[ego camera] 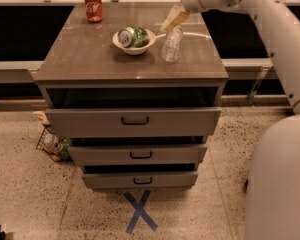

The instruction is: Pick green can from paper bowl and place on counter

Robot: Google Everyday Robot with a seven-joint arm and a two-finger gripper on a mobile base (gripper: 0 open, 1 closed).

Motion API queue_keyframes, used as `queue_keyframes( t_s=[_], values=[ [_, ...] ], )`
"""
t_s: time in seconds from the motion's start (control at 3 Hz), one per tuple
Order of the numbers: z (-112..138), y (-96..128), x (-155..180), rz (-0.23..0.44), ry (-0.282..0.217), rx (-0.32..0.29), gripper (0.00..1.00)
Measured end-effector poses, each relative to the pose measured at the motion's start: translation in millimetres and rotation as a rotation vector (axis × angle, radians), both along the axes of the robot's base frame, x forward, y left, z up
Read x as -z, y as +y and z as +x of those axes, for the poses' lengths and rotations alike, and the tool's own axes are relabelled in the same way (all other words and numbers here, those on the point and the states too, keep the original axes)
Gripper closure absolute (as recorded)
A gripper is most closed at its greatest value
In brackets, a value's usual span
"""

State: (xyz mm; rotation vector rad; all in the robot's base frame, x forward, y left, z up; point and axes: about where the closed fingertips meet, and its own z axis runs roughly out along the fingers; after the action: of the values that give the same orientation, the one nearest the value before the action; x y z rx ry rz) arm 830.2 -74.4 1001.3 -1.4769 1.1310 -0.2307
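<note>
The green can (134,36) lies on its side in the white paper bowl (133,48), silver end facing front-left. The bowl sits mid-back on the glossy grey-brown counter (95,59). My gripper (171,23) hangs from the white arm at the upper right, its pale fingers pointing down-left. It is above the counter, right of the bowl and just over a clear plastic bottle (171,45). It holds nothing that I can see.
A red cola can (93,5) stands at the counter's back left. The cabinet's three drawers (135,120) have dark handles; the top one stands slightly out. A wire basket (52,144) sits on the floor at the left. A blue tape cross (140,211) marks the floor.
</note>
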Motion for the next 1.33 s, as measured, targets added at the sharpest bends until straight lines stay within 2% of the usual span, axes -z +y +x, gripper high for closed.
queue_keyframes(
  t_s=[0.33,0.67,1.33],
  values=[
    [21.0,21.9,21.3,-0.068,-0.038,0.024,0.0],
    [32.5,47.3,33.4,-0.094,-0.059,0.005,0.0],
    [33.5,82.6,47.8,-0.096,-0.066,-0.052,0.0]
  ],
)
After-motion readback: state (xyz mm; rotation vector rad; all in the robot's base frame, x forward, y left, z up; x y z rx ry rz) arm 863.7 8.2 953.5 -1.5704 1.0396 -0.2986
